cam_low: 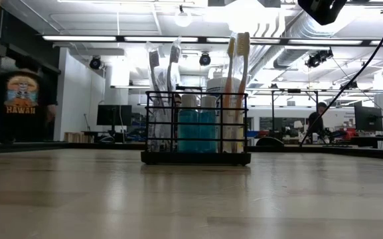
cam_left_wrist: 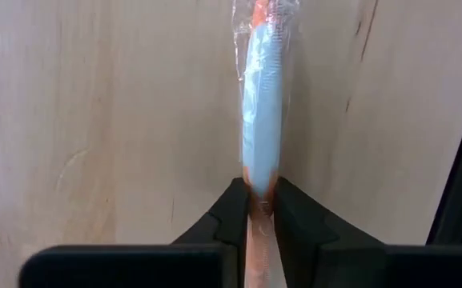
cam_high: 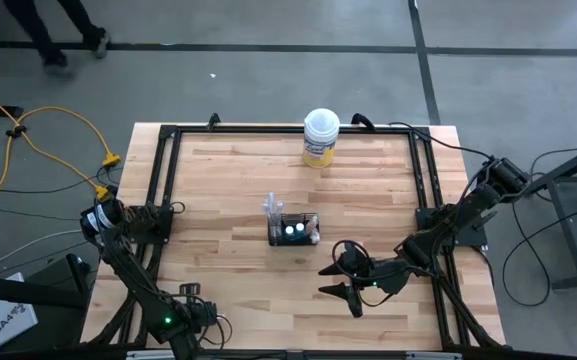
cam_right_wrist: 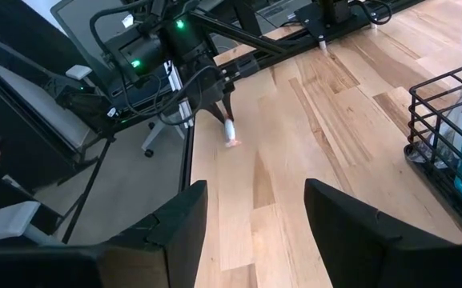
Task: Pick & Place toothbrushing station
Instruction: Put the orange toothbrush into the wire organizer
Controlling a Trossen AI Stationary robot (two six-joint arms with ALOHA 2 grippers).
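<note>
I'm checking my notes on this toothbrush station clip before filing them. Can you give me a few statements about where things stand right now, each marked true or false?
1. The left gripper is closed on a wrapped toothbrush lying on the table. True.
2. The right gripper holds a teal tube. False: its fingers are open and empty, hovering over bare wood near the wire holder.
3. The wire holder stands upright near the middle of the table. True.
4. The yellow tub sits inside the wire holder. False: it stands apart, near the table's far edge.
5. The holder is empty. False: the low view shows toothbrushes and two teal tubes in it.
</note>
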